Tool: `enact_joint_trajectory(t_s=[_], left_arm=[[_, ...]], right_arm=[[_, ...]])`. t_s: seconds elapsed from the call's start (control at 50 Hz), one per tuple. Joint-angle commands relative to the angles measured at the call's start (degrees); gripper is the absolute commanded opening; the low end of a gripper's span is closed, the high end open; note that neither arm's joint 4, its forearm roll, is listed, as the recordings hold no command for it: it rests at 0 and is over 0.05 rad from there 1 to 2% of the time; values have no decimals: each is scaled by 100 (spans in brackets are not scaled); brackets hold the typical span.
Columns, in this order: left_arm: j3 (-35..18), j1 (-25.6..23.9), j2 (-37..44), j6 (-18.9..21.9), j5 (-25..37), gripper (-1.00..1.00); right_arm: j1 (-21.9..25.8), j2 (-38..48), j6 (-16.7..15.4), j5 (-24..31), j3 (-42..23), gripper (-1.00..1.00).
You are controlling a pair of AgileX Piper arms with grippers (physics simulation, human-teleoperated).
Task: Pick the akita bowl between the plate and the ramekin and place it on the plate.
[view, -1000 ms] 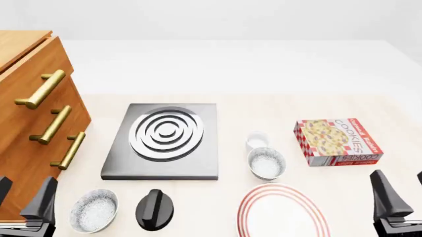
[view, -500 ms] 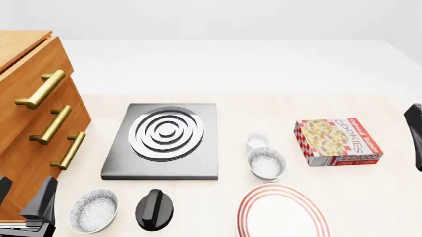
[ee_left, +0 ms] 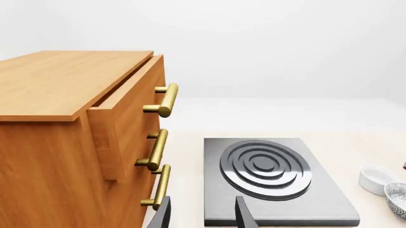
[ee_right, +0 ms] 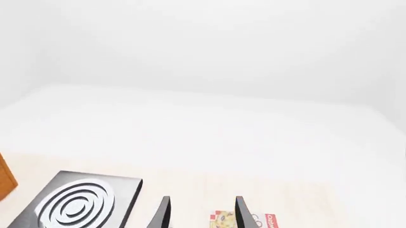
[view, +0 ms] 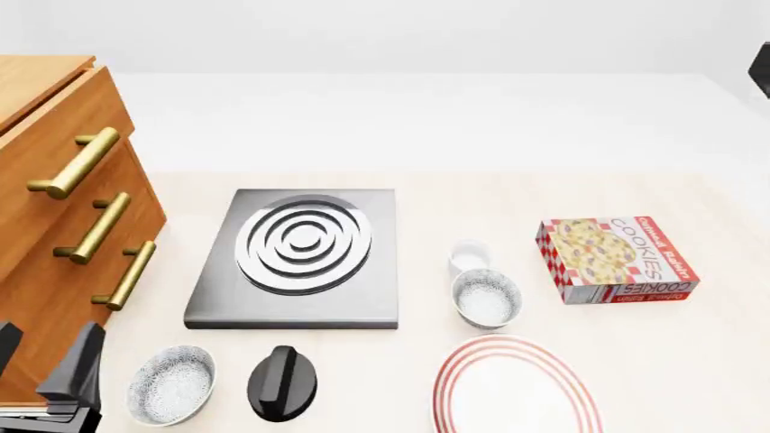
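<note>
Crowding the akita bowl (view: 486,298): ramekin (view: 468,257) behind, plate (view: 515,388) in front, cookie box (view: 616,260) beside; both claws empty, fingers parted.

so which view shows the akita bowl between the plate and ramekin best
The front view: the akita bowl shows whole, between the ramekin and the plate. The left wrist view catches only a cropped sliver at its edge; the right wrist view misses it.

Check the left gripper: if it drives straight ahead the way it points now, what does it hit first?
Likely the stove plate. The left gripper is open, and the plate's near edge sits just beyond its right fingertip. The wooden drawer cabinet lies off to the side. Depth is hard to judge.
</note>
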Motion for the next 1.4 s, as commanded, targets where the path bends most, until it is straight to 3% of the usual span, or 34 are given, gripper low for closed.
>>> enact_joint_trajectory(t_s=[0.02,0.2,0.24,0.42,0.64,0.8,0.82,0.94,0.96,1.4], left_arm=[[0,0,0,0,0,100],[0,0,0,0,0,100],[0,0,0,0,0,100],[0,0,0,0,0,100],[0,0,0,0,0,100],[0,0,0,0,0,100],[0,0,0,0,0,100],[0,0,0,0,0,100],[0,0,0,0,0,100],[0,0,0,0,0,100]], right_arm=[[35,1009,15,604,-1112,100],[299,1809,212,1227,-1974,100],[394,2110,377,1550,-2318,100],[359,2909,475,2519,-3243,100],[521,3694,649,3334,-3876,100],[297,4148,664,3833,-4123,100],[445,4241,829,3849,-4097,100],[483,4398,973,3900,-4054,100],[673,4465,1124,3979,-4020,100],[614,4966,1376,3339,-3271,100]])
